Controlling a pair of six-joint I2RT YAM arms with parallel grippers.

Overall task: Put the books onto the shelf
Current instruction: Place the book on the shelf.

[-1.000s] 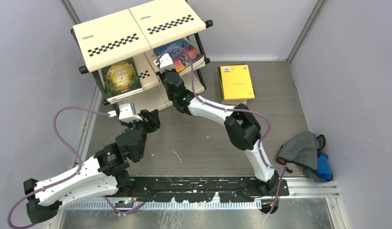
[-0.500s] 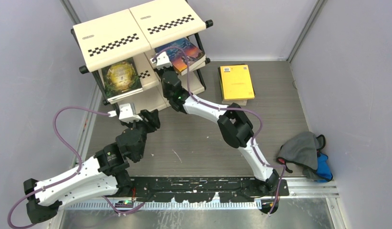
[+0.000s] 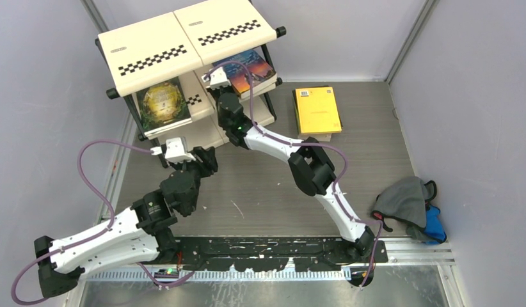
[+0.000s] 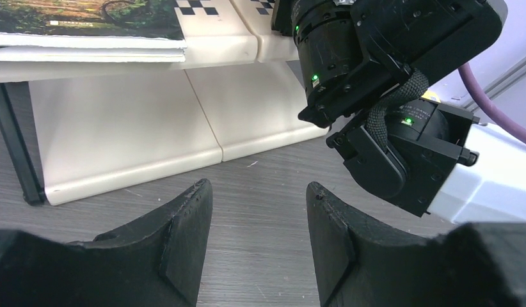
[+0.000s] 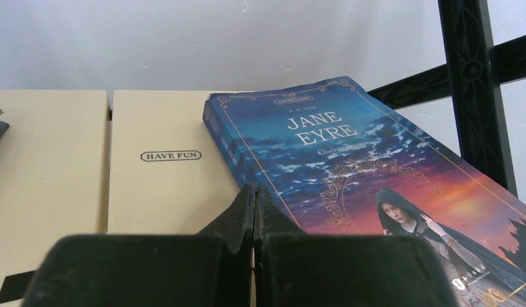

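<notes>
One shelf (image 3: 151,48); one green book (image 3: 162,102), one blue book (image 3: 260,68), one yellow book (image 3: 318,109)

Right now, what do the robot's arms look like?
The left arm and right arm have white shells with chunky black joints. A purple cable loops off each. The fingers are black wedges, and small green lights glow on the joints.

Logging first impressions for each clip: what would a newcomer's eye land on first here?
The cream checkered shelf at the back left, with a blue Jane Eyre book on its middle tier and the right gripper shut at that book's near edge. A yellow book lies on the table right of the shelf.
</notes>
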